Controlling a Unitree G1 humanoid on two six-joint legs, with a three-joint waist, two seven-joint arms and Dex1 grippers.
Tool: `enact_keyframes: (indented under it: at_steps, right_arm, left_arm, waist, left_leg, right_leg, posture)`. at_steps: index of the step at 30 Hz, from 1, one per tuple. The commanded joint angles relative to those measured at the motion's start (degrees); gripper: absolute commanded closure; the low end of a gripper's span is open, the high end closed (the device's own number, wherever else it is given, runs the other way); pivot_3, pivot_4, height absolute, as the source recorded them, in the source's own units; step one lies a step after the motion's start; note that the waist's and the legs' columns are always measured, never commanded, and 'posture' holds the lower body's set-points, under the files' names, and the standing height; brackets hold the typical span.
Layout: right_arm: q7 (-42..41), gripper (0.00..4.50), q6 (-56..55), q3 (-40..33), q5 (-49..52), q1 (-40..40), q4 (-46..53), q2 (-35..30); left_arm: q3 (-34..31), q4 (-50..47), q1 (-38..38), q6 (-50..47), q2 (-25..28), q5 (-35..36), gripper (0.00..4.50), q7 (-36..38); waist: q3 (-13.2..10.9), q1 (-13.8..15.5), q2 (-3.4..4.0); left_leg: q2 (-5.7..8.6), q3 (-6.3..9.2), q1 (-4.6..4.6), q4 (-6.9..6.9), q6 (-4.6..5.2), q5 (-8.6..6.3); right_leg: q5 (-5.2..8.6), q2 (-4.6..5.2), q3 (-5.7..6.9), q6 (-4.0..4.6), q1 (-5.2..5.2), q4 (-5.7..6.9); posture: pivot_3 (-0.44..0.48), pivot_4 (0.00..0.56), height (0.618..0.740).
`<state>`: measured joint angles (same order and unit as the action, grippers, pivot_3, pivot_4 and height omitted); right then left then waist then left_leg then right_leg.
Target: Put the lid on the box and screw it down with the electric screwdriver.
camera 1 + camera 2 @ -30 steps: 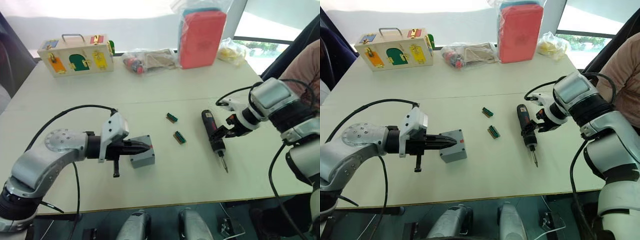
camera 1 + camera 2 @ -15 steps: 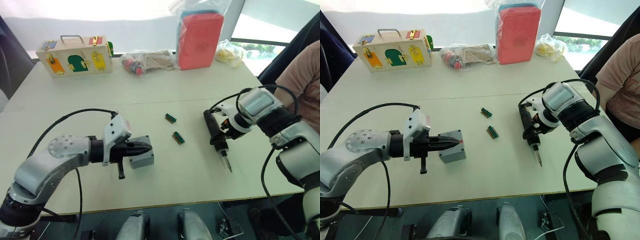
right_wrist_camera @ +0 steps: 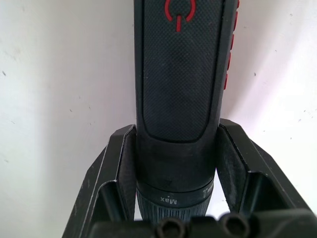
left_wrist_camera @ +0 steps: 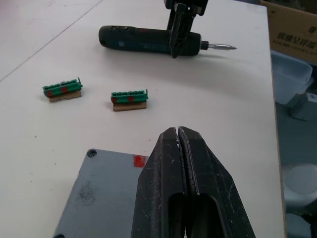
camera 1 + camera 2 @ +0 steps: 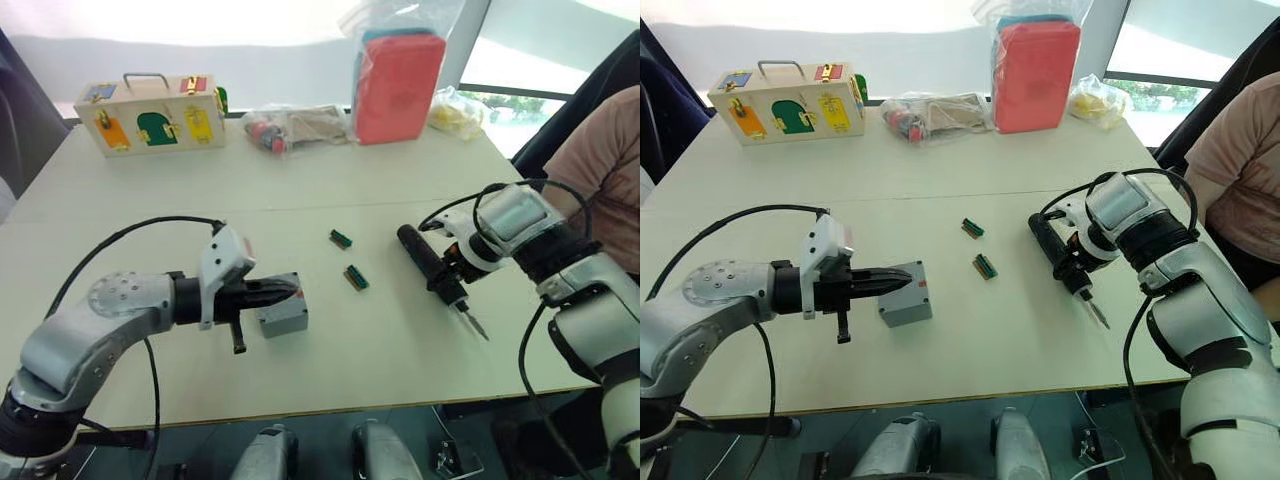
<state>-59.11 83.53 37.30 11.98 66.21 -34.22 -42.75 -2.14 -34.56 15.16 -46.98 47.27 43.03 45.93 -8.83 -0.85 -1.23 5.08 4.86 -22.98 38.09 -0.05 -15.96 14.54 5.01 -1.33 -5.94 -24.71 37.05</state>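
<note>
- One grey box [image 5: 905, 297] sits on the white table [image 5: 940, 170], left of centre and towards the near edge. Its flat grey top [image 4: 99, 193] shows a screw hole at a corner and a red mark at one edge; whether this top is the lid already seated on it, I cannot tell.
- The left gripper [image 4: 178, 135] has its two black fingers pressed together with nothing between them. Its tip lies over the top of the box, held above it without touching.
- One electric screwdriver [image 5: 1055, 254] lies on the table right of centre, its metal bit pointing to the near right.
- The right gripper [image 3: 176, 148] straddles the screwdriver near its bit end, one finger [image 3: 116, 163] on each flank, closed against the black body.
- Two small green connector pieces [image 5: 973, 227] [image 5: 986, 265] lie apart between the box and the screwdriver.
- At the far edge stand one wooden latch box [image 5: 785, 100], one red case [image 5: 1037, 75] in clear plastic, and two bags of small items [image 5: 940, 112] [image 5: 1098, 100].
</note>
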Motion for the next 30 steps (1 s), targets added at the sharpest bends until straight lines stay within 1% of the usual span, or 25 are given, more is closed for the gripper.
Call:
enact_keyframes:
  at_steps: [1,2,4,5,6,7,9,10,13,16,17,19,22,26,30]
  right_arm:
    - [-2.9,2.75,-0.7,-9.1,4.0,6.5,-2.0,0.1]
    - [-3.3,2.75,-0.8,-12.1,5.3,7.8,-1.9,-0.1]
    - [-4.0,2.75,-6.6,-20.0,8.4,7.8,0.7,-0.4]
    - [-4.0,2.75,-8.6,-22.8,9.5,7.3,1.9,-0.4]
    - [-2.8,2.75,-8.7,-26.3,10.7,6.9,3.0,0.0]
    - [-0.9,2.75,-11.0,-31.6,12.5,5.7,5.1,1.0]
    - [3.4,2.75,-16.5,-42.5,16.2,1.7,11.2,3.7]
    - [4.8,2.75,-17.9,-46.1,17.5,-0.2,14.4,4.7]
    - [9.1,2.75,-18.0,-52.4,21.1,-3.2,20.8,8.3]
    - [13.9,2.75,-18.6,-59.8,28.2,-4.4,26.9,15.6]
    - [15.0,2.75,-18.5,-60.8,30.0,-5.0,28.8,17.6]
    - [16.8,2.75,-21.3,-60.4,31.1,-7.4,33.5,21.4]
    - [17.4,2.75,-27.2,-55.8,30.4,-12.8,40.5,25.9]
    - [18.5,2.75,-33.7,-50.7,29.1,-17.7,44.8,30.4]
    - [18.8,2.75,-41.4,-44.8,26.1,-21.3,45.8,34.1]
  left_arm:
    - [-4.1,-0.1,-0.6,-0.4,0.9,1.8,4.5,0.0]
    - [-4.6,0.5,-0.5,-0.5,0.9,2.0,4.5,0.1]
    - [-5.0,1.7,-0.2,-0.5,1.1,2.2,4.5,0.7]
    - [-5.1,2.1,-0.1,-0.4,1.2,2.2,4.5,0.9]
    - [-5.3,2.8,-0.2,-0.2,1.6,2.1,4.5,1.5]
    - [-5.4,3.5,-0.1,0.0,2.1,1.7,4.5,2.1]
    - [-5.5,5.0,0.5,0.2,3.0,1.5,4.5,3.1]
    - [-5.5,5.8,1.0,0.1,3.3,1.5,4.5,3.4]
    - [-5.9,7.8,1.9,0.0,4.1,1.6,4.5,4.4]
    - [-5.6,9.0,2.5,-0.1,4.7,1.2,4.5,4.9]
    - [-5.4,9.0,2.5,-0.1,4.8,1.0,4.5,5.0]
    - [-5.5,8.9,2.2,-0.3,4.9,1.2,4.5,5.1]
    - [-5.7,8.2,1.3,-0.5,5.2,0.9,4.5,4.7]
    - [-5.7,7.4,0.7,-0.6,5.4,0.6,4.5,3.9]
    - [-4.7,5.3,-0.4,-0.4,5.7,-0.7,4.5,2.6]
  waist:
    - [-0.3,-0.1,0.42]
    - [-0.4,-0.1,0.6]
    - [-0.5,0.0,0.81]
    - [-0.5,0.0,0.82]
    - [-0.5,0.0,0.83]
    - [-0.5,0.1,0.83]
    - [-0.5,0.1,0.81]
    - [-0.5,0.1,0.81]
    - [-0.5,0.3,0.81]
    - [-0.5,0.1,0.83]
    - [-0.5,-0.1,0.83]
    - [-0.5,-0.3,0.84]
    - [-0.5,-0.3,0.83]
    - [-0.5,-0.3,0.84]
    - [-0.5,-0.2,0.84]
  left_leg:
    - [0.02,-0.04,-0.08,0.0,0.01,0.0]
    - [0.03,-0.09,-0.17,0.0,-0.04,0.03]
    - [0.03,-0.12,-0.45,0.0,-0.2,0.12]
    - [0.01,-0.12,-0.56,-0.07,-0.24,0.16]
    - [-0.02,-0.1,-0.56,-0.12,-0.25,0.16]
    - [-0.03,-0.09,-0.56,-0.18,-0.25,0.16]
    - [-0.01,-0.08,-0.56,-0.16,-0.25,0.16]
    - [0.0,-0.08,-0.55,-0.14,-0.25,0.16]
    - [0.03,-0.05,-0.54,-0.02,-0.23,0.15]
    - [0.04,-0.08,-0.53,0.0,-0.23,0.15]
    - [0.03,-0.07,-0.53,-0.02,-0.24,0.16]
    - [-0.02,-0.07,-0.53,-0.1,-0.26,0.17]
    - [-0.04,-0.04,-0.53,-0.15,-0.28,0.18]
    - [0.01,-0.08,-0.52,-0.04,-0.29,0.19]
    - [0.01,-0.05,-0.52,-0.04,-0.3,0.2]
  right_leg:
    - [0.0,0.01,-0.01,0.0,-0.1,0.01]
    - [0.0,0.02,-0.06,0.0,-0.24,0.06]
    - [0.0,0.02,-0.08,-0.01,-0.62,0.15]
    - [-0.01,0.0,-0.08,-0.01,-0.76,0.18]
    - [0.0,-0.01,-0.05,-0.01,-0.76,0.17]
    - [0.0,-0.02,-0.04,-0.01,-0.77,0.15]
    - [0.0,-0.01,-0.04,-0.01,-0.73,0.13]
    - [-0.01,0.0,-0.05,-0.01,-0.69,0.12]
    - [-0.01,0.03,-0.03,-0.02,-0.59,0.14]
    - [-0.01,0.04,-0.04,-0.02,-0.63,0.19]
    - [-0.01,0.03,-0.05,-0.02,-0.66,0.21]
    - [-0.01,-0.01,-0.07,-0.02,-0.72,0.2]
    - [-0.01,-0.02,-0.08,-0.02,-0.72,0.19]
    - [-0.01,0.0,-0.08,-0.02,-0.69,0.27]
    - [-0.01,-0.01,-0.07,-0.02,-0.71,0.29]
  posture:
    - [0.0,0.15,0.74]
    - [0.0,0.15,0.74]
    - [0.0,0.15,0.74]
    - [0.0,0.15,0.74]
    - [0.0,0.15,0.74]
    - [0.0,0.15,0.74]
    - [0.0,0.15,0.74]
    - [0.0,0.15,0.74]
    - [0.0,0.15,0.74]
    - [0.0,0.15,0.74]
    - [0.0,0.15,0.74]
    - [0.0,0.15,0.74]
    - [0.0,0.15,0.74]
    - [0.0,0.15,0.74]
    - [0.0,0.15,0.74]
